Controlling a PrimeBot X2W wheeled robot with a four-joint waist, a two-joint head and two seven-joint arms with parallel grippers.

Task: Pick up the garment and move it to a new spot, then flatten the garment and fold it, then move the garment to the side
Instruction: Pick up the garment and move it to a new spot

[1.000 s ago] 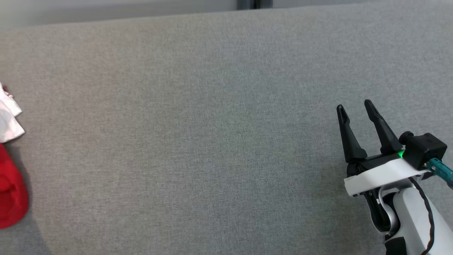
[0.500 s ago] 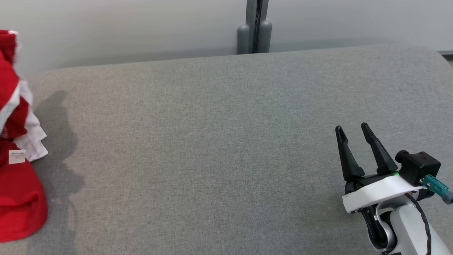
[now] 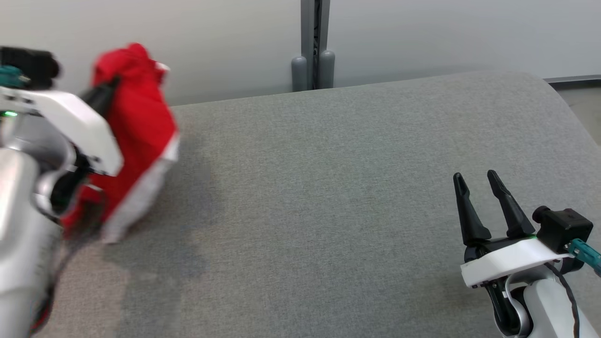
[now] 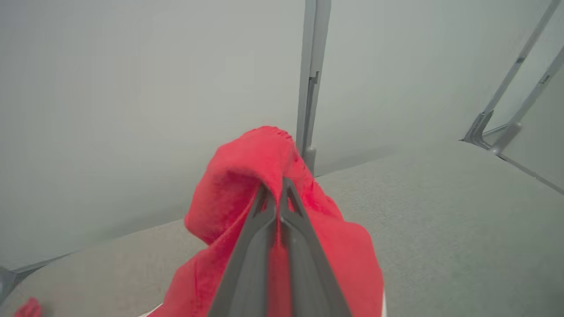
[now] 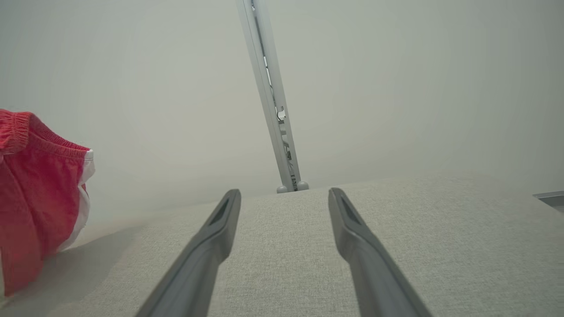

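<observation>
The left jaws are pinched tight on the top of the red, white-edged garment (image 3: 138, 117), which hangs over the far left of the grey fabric worktop (image 3: 328, 188), while the right jaws stand wide apart, holding nothing, at its near right.

The garment (image 3: 141, 117) is bright red, with a white band along its lower edge. The surface (image 3: 328, 211) is mid grey with a fine flecked weave. The far wall (image 3: 422, 37) is pale grey and its post (image 3: 312, 42) a darker grey. The right gripper (image 3: 475, 174) is black with a white shell (image 3: 507, 260), a green light (image 3: 532, 238) and a teal plug (image 3: 582, 251).
</observation>
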